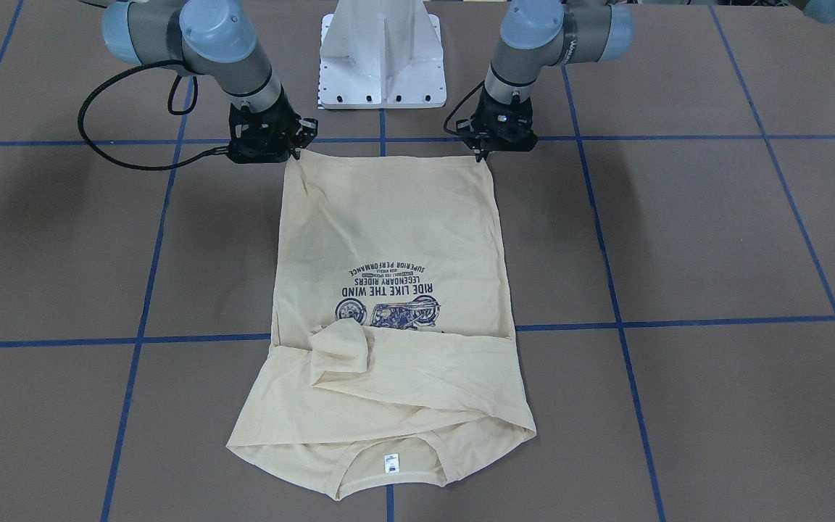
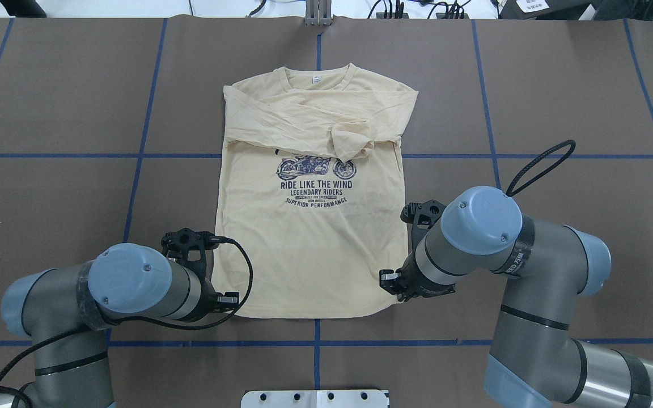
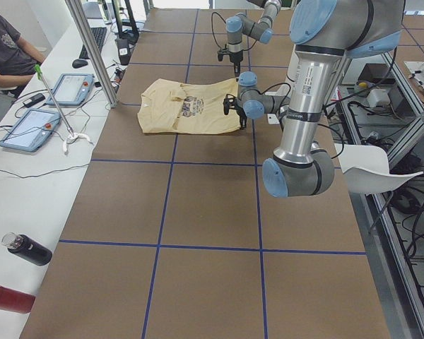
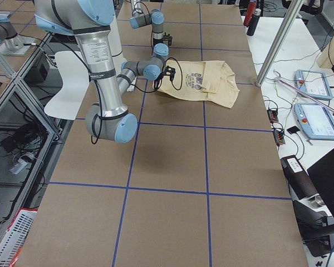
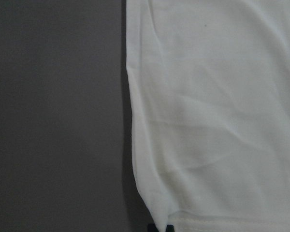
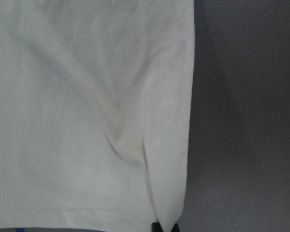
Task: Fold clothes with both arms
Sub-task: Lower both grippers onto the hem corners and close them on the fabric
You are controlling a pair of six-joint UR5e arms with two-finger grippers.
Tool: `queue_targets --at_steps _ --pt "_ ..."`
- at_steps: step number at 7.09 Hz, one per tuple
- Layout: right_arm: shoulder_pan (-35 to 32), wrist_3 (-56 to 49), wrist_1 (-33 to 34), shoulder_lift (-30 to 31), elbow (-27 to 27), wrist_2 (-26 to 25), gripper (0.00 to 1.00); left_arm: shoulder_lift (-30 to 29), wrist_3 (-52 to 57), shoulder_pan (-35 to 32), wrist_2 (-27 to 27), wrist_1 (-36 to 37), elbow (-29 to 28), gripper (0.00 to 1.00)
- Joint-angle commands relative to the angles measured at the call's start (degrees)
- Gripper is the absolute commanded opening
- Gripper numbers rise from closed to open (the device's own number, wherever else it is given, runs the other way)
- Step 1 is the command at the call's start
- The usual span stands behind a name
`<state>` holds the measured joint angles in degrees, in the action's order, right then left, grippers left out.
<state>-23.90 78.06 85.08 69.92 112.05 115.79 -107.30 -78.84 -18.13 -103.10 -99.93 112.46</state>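
Note:
The cream-yellow shirt [image 1: 388, 232] lies flat on the brown table, print side up, collar and white neck label [image 2: 317, 80] on the far side from the robot. Both sleeves are folded across the chest [image 2: 326, 122], above the navy motorcycle print [image 2: 316, 168]. My left gripper [image 2: 225, 299] is at the hem corner nearest the robot on its side. The left wrist view shows it [image 5: 162, 228] pinched on the hem. My right gripper [image 2: 390, 281] holds the other hem corner, shut on the fabric [image 6: 87, 111], which rises slightly there [image 1: 300, 150].
The white pedestal base [image 1: 381, 65] stands just behind the hem. Blue tape lines [image 2: 315, 343] grid the table. A side bench with tablets [image 3: 74, 88], bottles [image 3: 28, 248] and a seated person [image 3: 3, 42] runs along the far edge.

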Motion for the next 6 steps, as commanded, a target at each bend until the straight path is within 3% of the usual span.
queue_targets --at_steps 1,3,5,6 --pt "-0.27 0.34 0.17 2.48 4.20 -0.13 0.00 0.33 0.09 0.02 0.00 3.24 2.93 0.00" --pt "2.52 3.82 0.70 7.40 9.48 0.22 0.00 0.33 0.27 1.07 0.09 9.28 6.43 0.00" --pt "5.86 11.02 0.70 8.39 12.39 6.69 0.00 0.33 0.62 7.55 0.00 18.32 12.05 0.00" --pt "6.40 12.02 0.70 8.48 13.10 8.38 0.00 0.51 0.53 11.15 0.00 19.23 14.60 0.00"
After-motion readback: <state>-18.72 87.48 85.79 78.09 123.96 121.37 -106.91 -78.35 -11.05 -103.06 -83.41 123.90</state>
